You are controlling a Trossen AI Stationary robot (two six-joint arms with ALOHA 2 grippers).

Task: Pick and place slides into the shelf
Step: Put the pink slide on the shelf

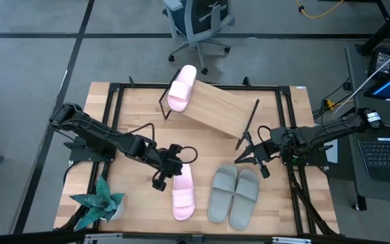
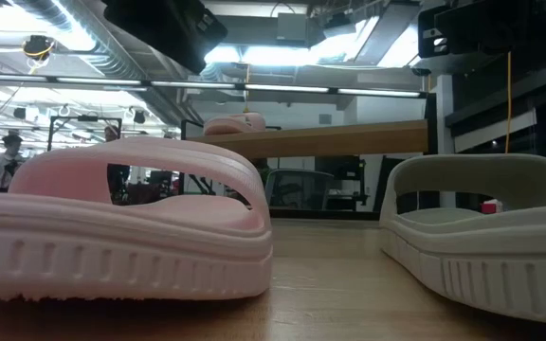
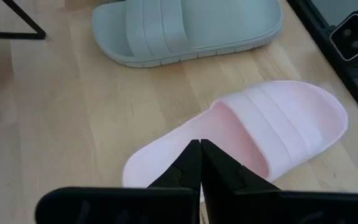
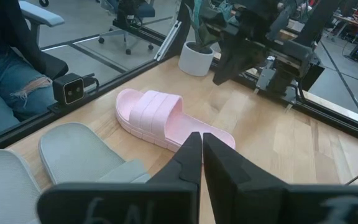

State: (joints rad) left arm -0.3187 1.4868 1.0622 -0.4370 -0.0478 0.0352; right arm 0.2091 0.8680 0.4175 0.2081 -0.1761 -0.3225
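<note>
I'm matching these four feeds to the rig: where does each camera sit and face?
High: overhead, straight down; both arms, shelf.
Low: table height, level across; pink slide close, a grey-green one beside.
Left wrist: past the shut left gripper, down at that slide.
Right wrist: past the shut right gripper, toward the left arm.
All four share the tabletop pink slide.

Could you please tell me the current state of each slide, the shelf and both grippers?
Pink slide: on the shelf.
Second pink slide: on the table.
Grey-green pair: on the table, side by side.
Shelf: holds one slide.
Left gripper: shut, empty.
Right gripper: shut, empty.
</note>
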